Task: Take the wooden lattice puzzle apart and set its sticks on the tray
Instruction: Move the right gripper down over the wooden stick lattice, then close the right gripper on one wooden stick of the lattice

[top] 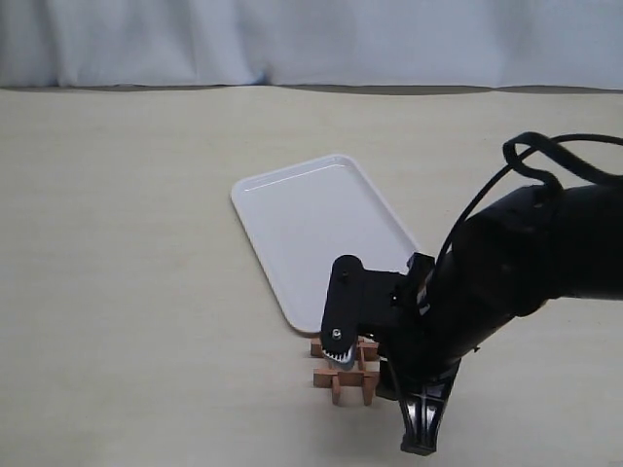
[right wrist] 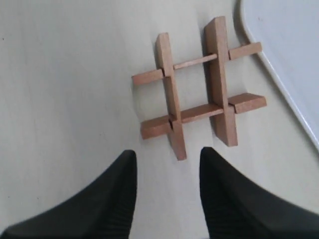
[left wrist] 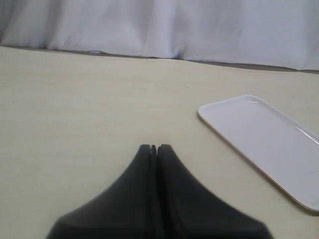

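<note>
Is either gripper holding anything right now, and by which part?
Nothing is held. The right gripper is open over the wooden lattice puzzle, clamping none of it; the left gripper is shut on nothing.

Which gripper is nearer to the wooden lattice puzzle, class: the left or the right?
Right. The right gripper is open, right next to the wooden lattice puzzle. The left gripper is shut over the table; its wrist view shows the tray but no puzzle.

The wooden lattice puzzle is reddish-brown, the tray white, the table beige.
</note>
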Robot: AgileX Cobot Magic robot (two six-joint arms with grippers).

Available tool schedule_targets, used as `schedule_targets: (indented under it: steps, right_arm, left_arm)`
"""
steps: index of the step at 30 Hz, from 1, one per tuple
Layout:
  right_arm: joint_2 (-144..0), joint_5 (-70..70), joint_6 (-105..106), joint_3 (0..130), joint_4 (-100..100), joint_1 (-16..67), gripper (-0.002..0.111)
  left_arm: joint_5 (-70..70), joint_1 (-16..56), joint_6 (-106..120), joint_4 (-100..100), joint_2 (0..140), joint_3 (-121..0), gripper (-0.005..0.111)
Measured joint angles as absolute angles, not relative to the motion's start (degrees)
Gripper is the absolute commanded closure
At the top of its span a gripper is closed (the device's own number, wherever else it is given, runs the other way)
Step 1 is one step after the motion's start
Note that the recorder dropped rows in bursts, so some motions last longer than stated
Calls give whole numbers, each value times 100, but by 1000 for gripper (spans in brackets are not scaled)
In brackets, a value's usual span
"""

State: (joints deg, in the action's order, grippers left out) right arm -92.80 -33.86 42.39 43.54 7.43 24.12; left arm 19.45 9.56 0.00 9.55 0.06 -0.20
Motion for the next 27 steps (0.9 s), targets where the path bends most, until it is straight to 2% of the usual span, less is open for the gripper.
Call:
schedule_targets:
  steps: [10,27]
  right_arm:
    - [-9583,-3275,4250,4226,0,2412,69]
    - [-9628,-2892,4250,4215,314,2412,69]
  left_arm:
    - [1945,956,0,955,6,-20,107]
    - [1945,956,0,955,6,-20,107]
